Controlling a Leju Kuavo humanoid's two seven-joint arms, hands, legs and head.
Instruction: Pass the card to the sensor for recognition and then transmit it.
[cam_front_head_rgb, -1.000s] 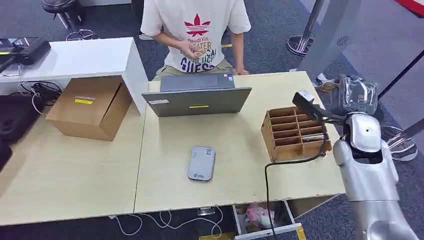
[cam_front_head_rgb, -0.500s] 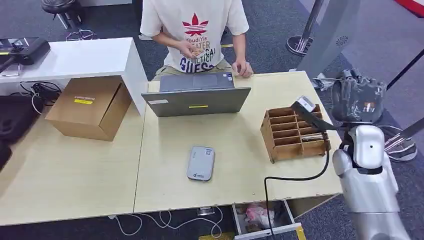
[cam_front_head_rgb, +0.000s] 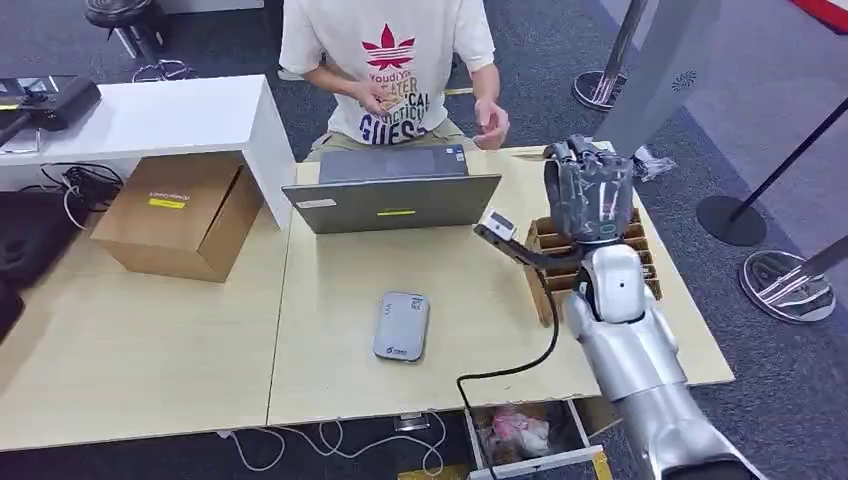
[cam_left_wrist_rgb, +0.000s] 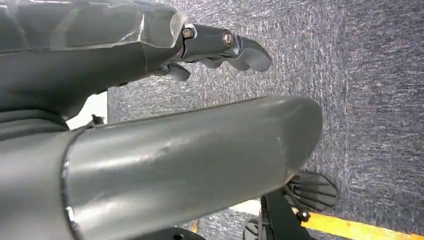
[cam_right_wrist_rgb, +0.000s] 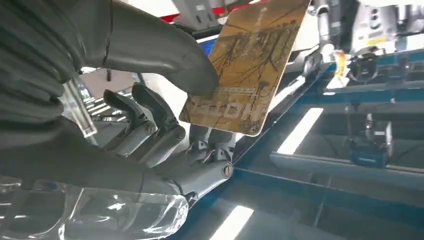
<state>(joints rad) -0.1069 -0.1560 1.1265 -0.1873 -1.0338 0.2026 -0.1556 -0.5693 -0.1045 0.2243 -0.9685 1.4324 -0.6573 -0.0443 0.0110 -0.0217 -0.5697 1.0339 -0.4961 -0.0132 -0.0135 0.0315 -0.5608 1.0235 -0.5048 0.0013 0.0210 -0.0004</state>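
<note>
In the right wrist view my right hand (cam_right_wrist_rgb: 150, 125) pinches a yellow-brown printed card (cam_right_wrist_rgb: 245, 70) between thumb and fingers. From the head view, that right hand (cam_front_head_rgb: 590, 190) is raised with its back toward me, above the wooden slotted card box (cam_front_head_rgb: 541, 285), and the card shows edge-on as a thin strip left of the fingertips. The grey card sensor (cam_front_head_rgb: 402, 326) lies flat on the table's middle, well to the left of the hand and nearer me. My left hand (cam_left_wrist_rgb: 220, 45) hangs over grey carpet, fingers apart and holding nothing.
A person in a white shirt sits across the table with one hand (cam_front_head_rgb: 492, 122) raised near my right hand. An open laptop (cam_front_head_rgb: 392, 200) stands behind the sensor. A cardboard box (cam_front_head_rgb: 180, 212) sits at the left. A black cable (cam_front_head_rgb: 520, 365) trails over the front edge above an open drawer (cam_front_head_rgb: 520, 435).
My right arm has swung left, from beyond the table's right edge to above the card box. The person's hand has lifted off the table.
</note>
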